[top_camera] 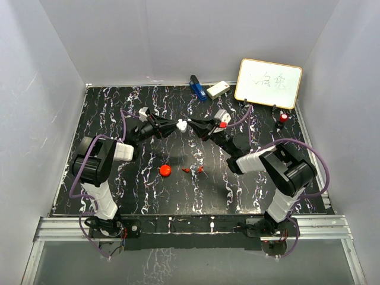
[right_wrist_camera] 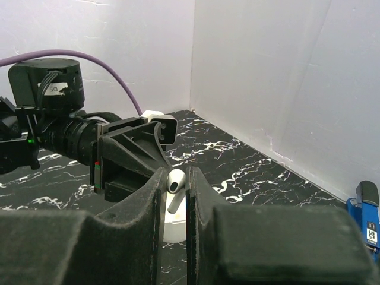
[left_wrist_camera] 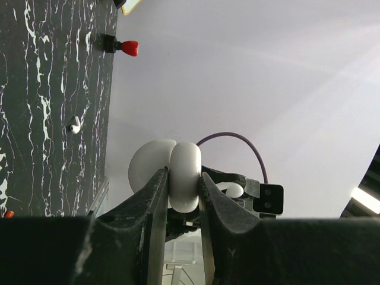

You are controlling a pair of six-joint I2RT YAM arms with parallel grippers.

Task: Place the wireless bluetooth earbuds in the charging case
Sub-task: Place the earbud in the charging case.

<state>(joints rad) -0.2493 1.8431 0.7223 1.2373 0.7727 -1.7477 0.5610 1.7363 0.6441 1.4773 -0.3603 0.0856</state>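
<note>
On the black marbled bench (top_camera: 142, 199), on the base side of both end effectors, a red round case (top_camera: 165, 170) lies below the left one. A small object with red ends (top_camera: 193, 170) lies near it, below the gap between the two end effectors, and both are well apart from either grip. Above them the left end effector (left_wrist_camera: 183, 177) is closed narrowly on the white charging case (left_wrist_camera: 178, 163), its fingers pinching where the two rounded halves meet, with the case held off the bench. Facing it tip to tip, the right end effector (right_wrist_camera: 176, 173) is clamped on a white earbud (right_wrist_camera: 174, 184), head up and stem pointing down toward the case, which shows just under its fingertips; whether the earbud touches the case I cannot tell. Beyond the left end effector's tips a second white earbud (left_wrist_camera: 75, 125) lies alone on the bench, and farther on is a red-capped marker (left_wrist_camera: 122, 46). Past both end effectors, by the back wall, sit a blue object (top_camera: 196, 87), a small white box (top_camera: 217, 89) and a whiteboard (top_camera: 268, 83)
</note>
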